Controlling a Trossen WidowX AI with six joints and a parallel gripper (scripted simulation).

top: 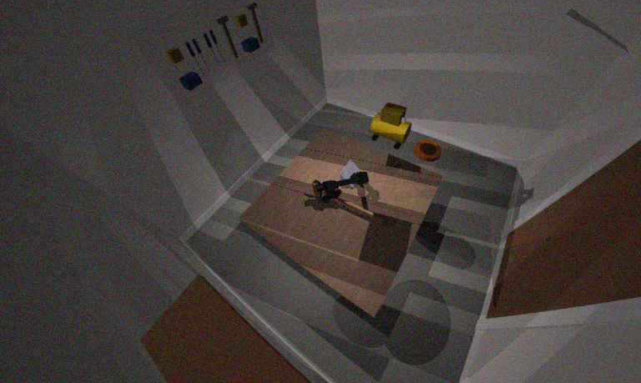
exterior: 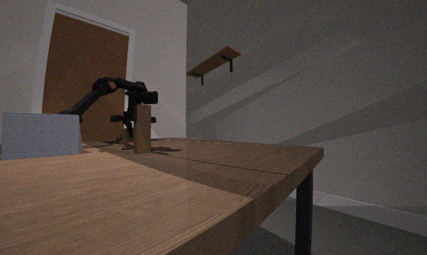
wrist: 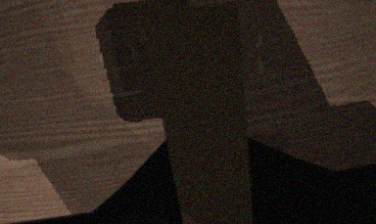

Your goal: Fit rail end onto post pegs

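Rail [wrist: 211,151] is held clamped in gripper [exterior: 129,126] just behind post [exterior: 142,128]; pegs are not seen seated, so fitting and release are judged outstanding.

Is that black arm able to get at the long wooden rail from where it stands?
Yes, it seems so: the gripper is already shut on the rail, which runs between its dark fingers. Nothing visible blocks it, though the post hides the contact from the side.

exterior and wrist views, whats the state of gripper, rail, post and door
gripper: shut on the rail, pointing down behind the post
rail: held between the fingers, dark, running up the wrist view
post: upright on the table
door: closed
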